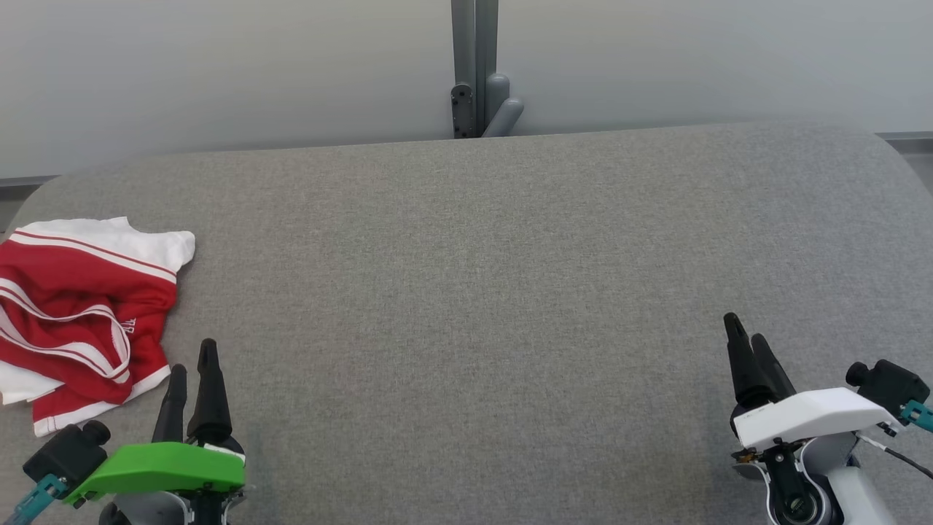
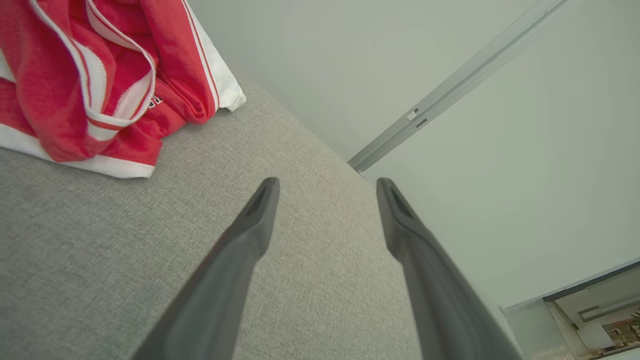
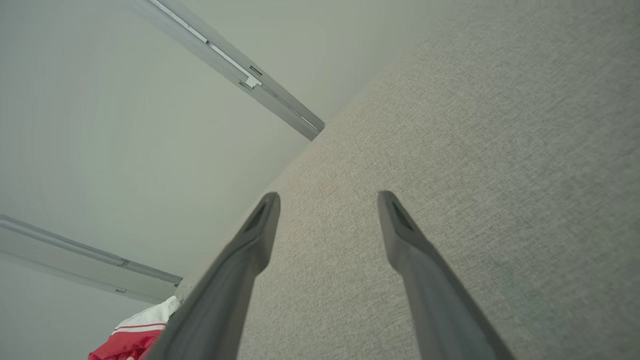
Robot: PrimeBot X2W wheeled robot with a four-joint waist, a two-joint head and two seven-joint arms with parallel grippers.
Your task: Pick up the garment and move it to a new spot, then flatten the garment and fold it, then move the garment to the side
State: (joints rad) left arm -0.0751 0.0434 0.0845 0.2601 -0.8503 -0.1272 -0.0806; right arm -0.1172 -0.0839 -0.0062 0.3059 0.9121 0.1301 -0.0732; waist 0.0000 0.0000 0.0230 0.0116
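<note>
The left gripper (image 1: pixel 193 356) has tapered black fingers (image 1: pixel 210 397) and a green plastic cover (image 1: pixel 164 467); the right gripper (image 1: pixel 744 328) has a white plastic cover (image 1: pixel 809 415) and black cable (image 1: pixel 907 459).

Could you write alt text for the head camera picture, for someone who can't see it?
Crumpled red-and-white shorts lie at the left edge of a grey fabric surface. The robot's left hand is open beside them, and its right hand is open at the far right.

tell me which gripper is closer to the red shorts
The green-housed left gripper: it sits right beside the shorts. The white-housed right gripper is far across the grey surface.
</note>
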